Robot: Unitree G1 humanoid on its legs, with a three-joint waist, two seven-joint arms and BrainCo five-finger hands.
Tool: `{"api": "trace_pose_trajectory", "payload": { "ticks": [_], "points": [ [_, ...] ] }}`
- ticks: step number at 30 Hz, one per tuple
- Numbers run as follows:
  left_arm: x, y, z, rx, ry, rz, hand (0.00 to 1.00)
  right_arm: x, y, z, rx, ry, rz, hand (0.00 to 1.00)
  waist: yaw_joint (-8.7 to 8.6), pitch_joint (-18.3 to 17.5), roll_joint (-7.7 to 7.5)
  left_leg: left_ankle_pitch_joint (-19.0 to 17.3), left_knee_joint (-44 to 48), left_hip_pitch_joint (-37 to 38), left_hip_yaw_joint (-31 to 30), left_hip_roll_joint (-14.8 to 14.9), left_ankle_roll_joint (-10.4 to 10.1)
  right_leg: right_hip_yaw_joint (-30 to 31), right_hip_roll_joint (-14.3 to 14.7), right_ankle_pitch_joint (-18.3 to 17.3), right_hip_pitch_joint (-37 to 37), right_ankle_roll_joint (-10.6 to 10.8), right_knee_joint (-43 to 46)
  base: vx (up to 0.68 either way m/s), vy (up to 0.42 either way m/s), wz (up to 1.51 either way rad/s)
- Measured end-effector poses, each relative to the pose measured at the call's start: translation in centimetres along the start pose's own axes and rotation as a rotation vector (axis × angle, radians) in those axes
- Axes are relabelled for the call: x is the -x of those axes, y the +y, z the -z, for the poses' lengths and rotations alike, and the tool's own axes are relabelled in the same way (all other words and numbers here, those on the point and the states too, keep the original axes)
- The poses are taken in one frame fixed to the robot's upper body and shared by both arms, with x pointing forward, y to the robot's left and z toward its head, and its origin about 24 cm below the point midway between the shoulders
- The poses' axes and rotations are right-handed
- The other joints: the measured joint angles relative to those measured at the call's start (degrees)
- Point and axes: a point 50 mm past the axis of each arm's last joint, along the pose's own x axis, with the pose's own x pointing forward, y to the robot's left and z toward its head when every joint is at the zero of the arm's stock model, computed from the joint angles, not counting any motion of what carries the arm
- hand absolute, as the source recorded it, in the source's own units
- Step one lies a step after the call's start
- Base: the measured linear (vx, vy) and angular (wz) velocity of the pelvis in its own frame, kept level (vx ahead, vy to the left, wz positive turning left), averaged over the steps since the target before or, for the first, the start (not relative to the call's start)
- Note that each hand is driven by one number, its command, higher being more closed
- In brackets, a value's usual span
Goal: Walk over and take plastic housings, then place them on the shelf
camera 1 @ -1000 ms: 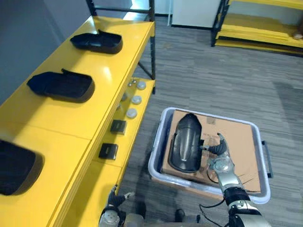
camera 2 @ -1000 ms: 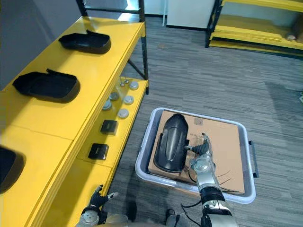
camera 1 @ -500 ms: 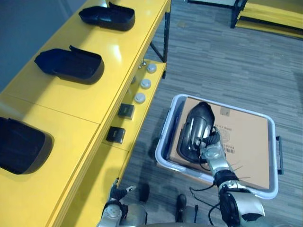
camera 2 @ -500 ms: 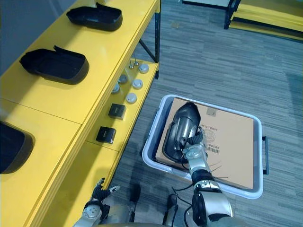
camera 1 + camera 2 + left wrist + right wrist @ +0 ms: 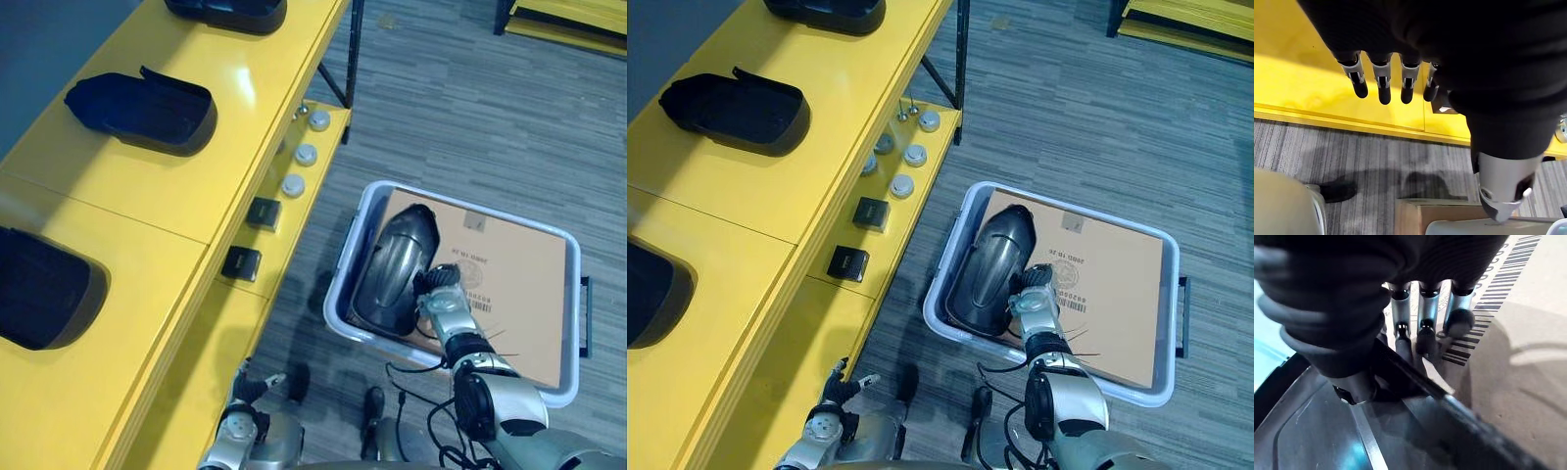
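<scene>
- Right wrist view first: right hand (image 5: 443, 294) closed on the housing (image 5: 1312, 431) at its long rim. Fingers (image 5: 1425, 318) hooked down the inner side against the cardboard (image 5: 1528, 357), thumb pressed on the glossy outer shell.
- Lying dome up on the cardboard in the grey bin (image 5: 341, 274), on the floor just beside the yellow shelf (image 5: 196, 186). Not yet lifted clear, as far as can be judged.
- Left hand (image 5: 1383, 85): hanging open near the shelf's lower edge, fingers straight, holding nothing.
- Already on the shelf's top: more housings (image 5: 142, 98), set well apart in a row and apparently hollow side up.
- Likely to handle as light, stiff and hollow (a thin moulded shell, by the look). Smooth, shiny back, so apt to slip under the pads.
- Best held by the rim, near the middle of its length. If gripped towards one end, liable to swing and twist in the pinch.
- Probably worth a supporting left hand underneath for the carry to the shelf. Little risk of breakage, more of a drop or a scuff against the bin's wall on the way out.
</scene>
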Motion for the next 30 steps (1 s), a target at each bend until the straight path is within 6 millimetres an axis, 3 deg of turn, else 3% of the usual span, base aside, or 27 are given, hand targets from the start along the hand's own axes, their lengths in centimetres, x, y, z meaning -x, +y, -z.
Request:
{"api": "trace_pose_trajectory", "payload": {
  "ticks": [4, 8, 12, 16, 22, 24, 30],
  "points": [
    [0.0, 0.3, -0.4, 0.021, -0.015, -0.017, 0.00, 1.0, -2.0, -0.4, -0.027, -0.109, 0.085, 1.00, -0.07, -0.1, -0.01, 0.0, 0.0, 0.0, 0.0, 0.0, 0.0, 0.1, 0.0, 0.0, 0.0, 0.0, 0.1, 0.00, 0.000, 0.00],
    [0.3, 2.1, -1.9, 0.121, -0.089, -0.108, 0.00, 2.6, -5.0, -0.5, -0.058, -0.209, 0.223, 1.00, -1.19, -0.3, -0.12, -0.1, 0.1, 0.2, 0.1, 0.0, 0.1, 0.3, 0.0, 0.0, 0.1, 0.0, 0.1, -0.01, 0.000, -0.01],
    [1.2, 3.4, -4.8, 0.184, -0.242, -0.149, 0.00, 4.3, -8.0, 0.3, -0.083, -0.258, 0.376, 1.00, -1.65, -0.8, -0.08, -0.3, 0.2, 1.3, 0.4, 0.1, 0.5, 0.8, 0.1, 0.0, 0.9, 0.0, 0.0, -0.02, -0.002, -0.07],
    [2.7, 4.3, -7.5, 0.229, -0.396, -0.174, 0.00, 5.8, -9.5, 0.6, -0.080, -0.294, 0.454, 1.00, -2.13, -3.7, -0.03, -0.4, 0.2, 1.3, 0.4, 0.0, 0.5, 0.9, 0.1, -0.1, 0.9, 0.1, -0.1, 0.00, 0.000, -0.01],
    [4.9, 5.5, -11.3, 0.281, -0.613, -0.192, 0.00, 7.8, -10.2, -1.8, -0.048, -0.467, 0.500, 1.00, -3.14, -5.8, 0.03, -0.6, 0.5, 2.7, 0.2, 0.0, 0.8, 0.9, 0.1, -0.1, 2.2, 0.0, -0.1, -0.02, 0.000, -0.01],
    [6.4, 5.4, -13.3, 0.320, -0.726, -0.163, 0.00, 8.9, -9.9, -2.5, -0.022, -0.545, 0.491, 1.00, -3.27, -6.5, 0.04, -0.7, 0.7, 3.2, 0.3, 0.0, 1.0, 0.9, 0.1, -0.1, 2.8, 0.1, 0.0, -0.05, 0.002, -0.03],
    [8.7, 4.6, -16.6, 0.361, -0.912, -0.019, 0.00, 9.6, -9.0, -3.5, 0.066, -0.637, 0.432, 1.00, -3.37, -9.2, 0.22, -0.8, 0.9, 3.6, 1.4, 0.0, 1.1, 1.4, 0.1, 0.0, 2.9, 0.0, 0.0, -0.04, 0.003, -0.07]
  ]
}}
